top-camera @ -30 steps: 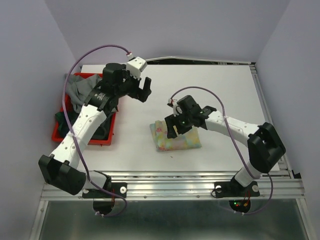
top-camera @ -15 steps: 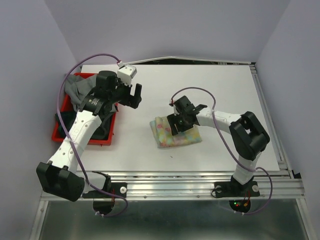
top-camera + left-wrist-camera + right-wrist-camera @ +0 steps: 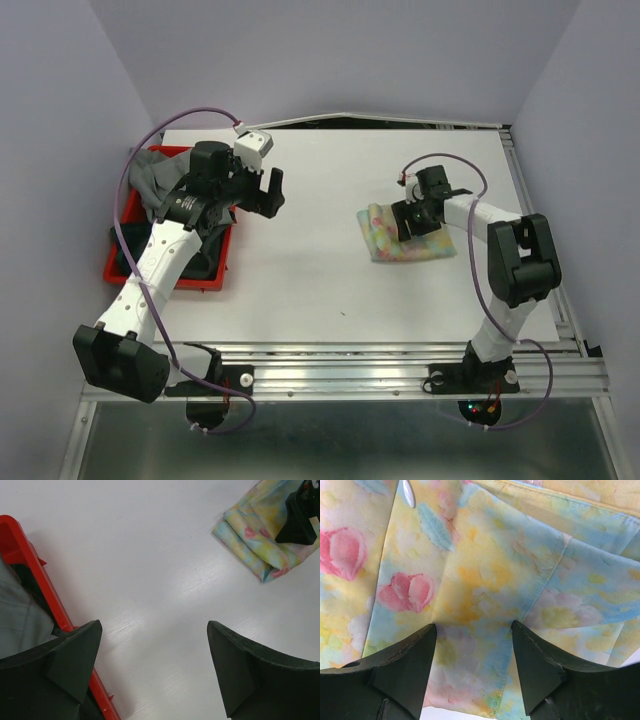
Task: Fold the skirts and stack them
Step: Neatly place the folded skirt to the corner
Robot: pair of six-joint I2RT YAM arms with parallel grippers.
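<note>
**item: folded floral skirt, stack base, right side of table**

floral skirt (image 3: 385,245): folded into a compact pad, lying flat on the table (image 3: 300,290), right of centre, well apart from the red bin (image 3: 215,275). layered edges visible along one end in the left wrist view.

right gripper (image 3: 410,225): set down on the pad's far half. jaws apart, tips against the cloth, no fold seen pinched between them.

left gripper (image 3: 268,192): spread wide, empty, hanging above bare table just beside the bin's right rim.

grey skirt (image 3: 155,185): heaped at the bin's far end, spilling over the rim, unfolded.

step in hand, as judged: settling the first folded piece at the stacking spot.

handling notes:
- press straight down and flatten the layers evenly.
- lift off vertically with jaws wide, so no thin top layer snags and peels open.
- leave the pad square, edges aligned, with room on top for the next piece.
- keep the left clear of the right's path before reaching into the bin.
</note>
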